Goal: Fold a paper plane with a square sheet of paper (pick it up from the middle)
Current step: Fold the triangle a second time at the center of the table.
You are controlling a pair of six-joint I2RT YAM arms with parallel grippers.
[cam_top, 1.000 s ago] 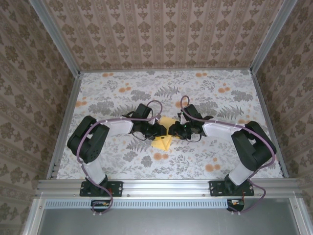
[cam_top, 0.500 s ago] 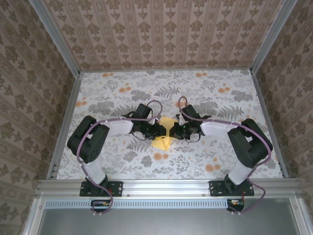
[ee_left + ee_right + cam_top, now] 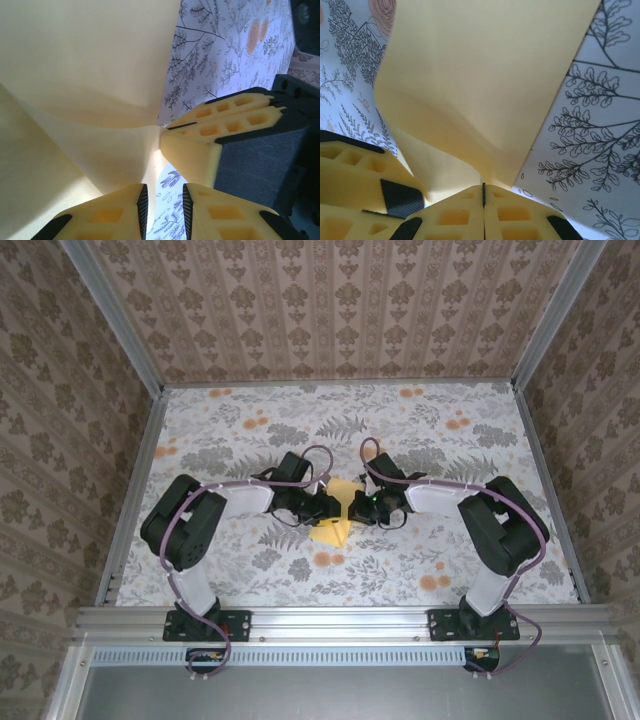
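The pale-yellow square sheet of paper (image 3: 332, 530) is lifted and bowed at the table's middle, between both arms. My right gripper (image 3: 483, 192) is shut on the sheet's (image 3: 485, 75) pinched-up ridge, and the paper fans out above its fingertips. In the left wrist view those right fingers (image 3: 210, 135) clamp the paper (image 3: 90, 75) at its fold. My left gripper (image 3: 164, 210) stands slightly open just above. Only the printed cloth shows between its pads, and the paper lies against the outer side of its left finger. From above, the left gripper (image 3: 338, 506) and right gripper (image 3: 353, 508) almost touch.
A cloth printed with grey ferns and orange flowers (image 3: 250, 430) covers the table. Aluminium rails (image 3: 130, 500) and patterned walls close it in on the left, right and back. Both arm bases stand on the near rail (image 3: 330, 618).
The right gripper has closed onto the paper's raised fold and its arm has shifted slightly down. The left gripper's jaws have narrowed a little and stayed in place.
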